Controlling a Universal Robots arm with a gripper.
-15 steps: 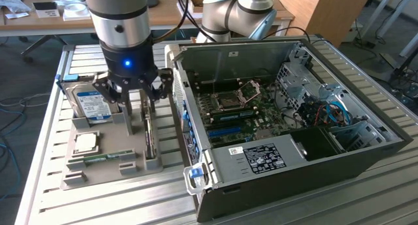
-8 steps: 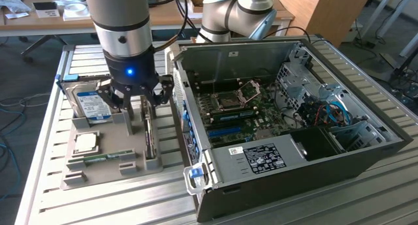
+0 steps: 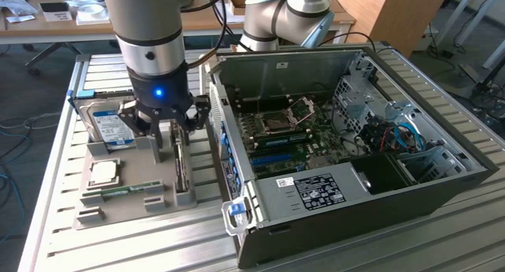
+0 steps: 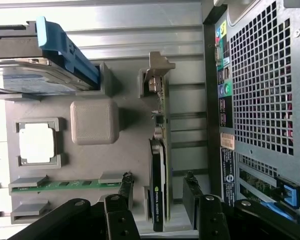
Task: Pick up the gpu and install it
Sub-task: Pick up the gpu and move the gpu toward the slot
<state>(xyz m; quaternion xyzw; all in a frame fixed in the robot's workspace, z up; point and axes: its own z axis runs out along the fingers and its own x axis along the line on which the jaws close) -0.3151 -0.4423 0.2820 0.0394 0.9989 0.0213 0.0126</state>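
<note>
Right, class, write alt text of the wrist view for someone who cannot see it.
The tool, open, straddles the gpu, which stands on edge in a grey holder. It also carries a hard drive, a processor and a memory stick; a computer case stands alongside.

Surface [image 3: 442,242]: built of pale ribbed metal slats.
Behind: a wooden desk [image 3: 47,26] is strewn with papers; a wooden cabinet [image 3: 394,12] is set beside it.
Floor [image 3: 20,94]: dark, crossed by loose cables [image 3: 12,127].
</note>
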